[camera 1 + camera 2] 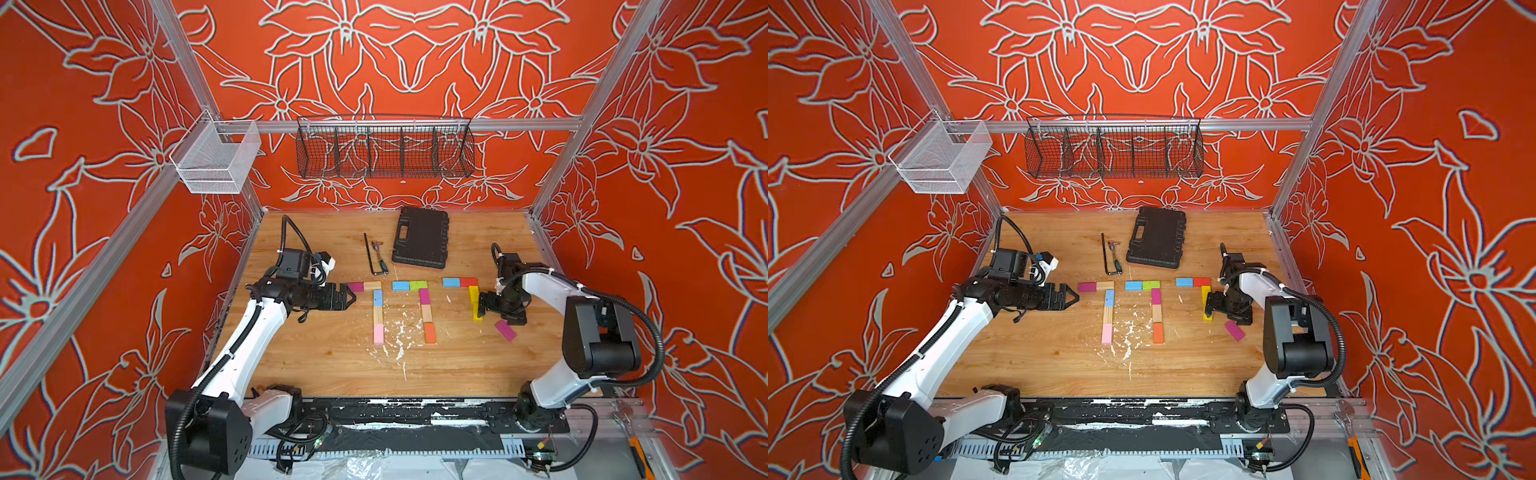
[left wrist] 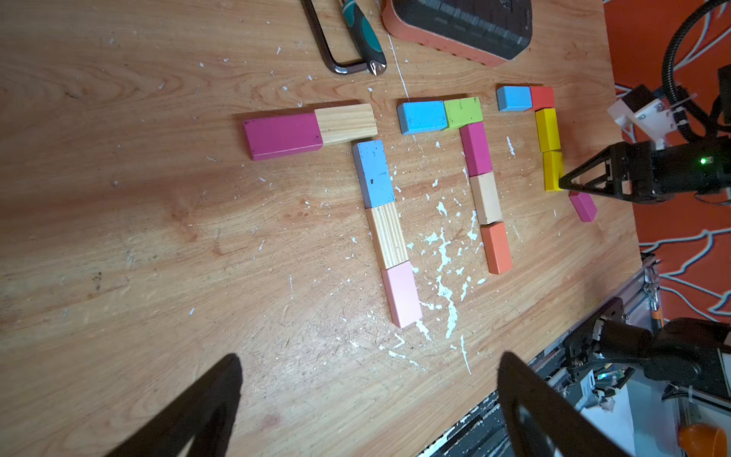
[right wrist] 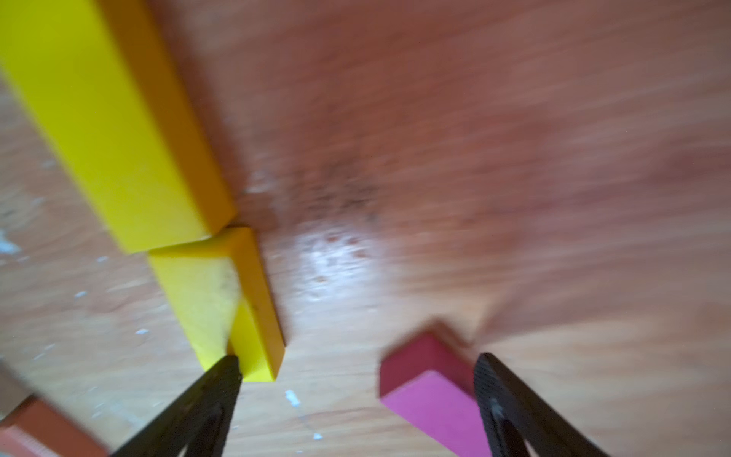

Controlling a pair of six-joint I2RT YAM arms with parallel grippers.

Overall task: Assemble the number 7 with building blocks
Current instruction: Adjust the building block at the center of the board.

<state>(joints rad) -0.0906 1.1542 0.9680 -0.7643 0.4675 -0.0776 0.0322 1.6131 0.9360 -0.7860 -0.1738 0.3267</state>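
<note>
Three shapes made of building blocks (image 1: 377, 315) lie side by side on the wooden table (image 1: 332, 365). The left seven (image 2: 374, 174) is whole. It has a magenta and a plain wood block across the far end, then blue, wood and pink blocks running toward the near side. The middle seven (image 2: 476, 148) is whole too, with blue and green across, then magenta, wood and orange down. The right seven (image 1: 468, 282) has only four blocks: blue and red across, and two yellow blocks (image 2: 548, 129) down, end to end. A loose magenta block (image 1: 505, 330) lies flat and slanted to the near right of the yellow ones, not touching them.

The right gripper (image 3: 358, 358) is low over the table at the near end of the yellow line. Its jaws are wide apart with nothing between them. One fingertip (image 3: 227, 368) is right at the end of the nearer yellow block. The other is just beside the loose magenta block. That picture is blurry, so I cannot tell if they touch.

The left gripper (image 2: 370, 356) hangs to the left of the left seven, pointing at it. Its jaws are wide apart too and hold nothing.

Far back lie a black case (image 1: 420, 243) and a black bent key (image 1: 370, 257). Little white flecks dot the table between the sevens.
</note>
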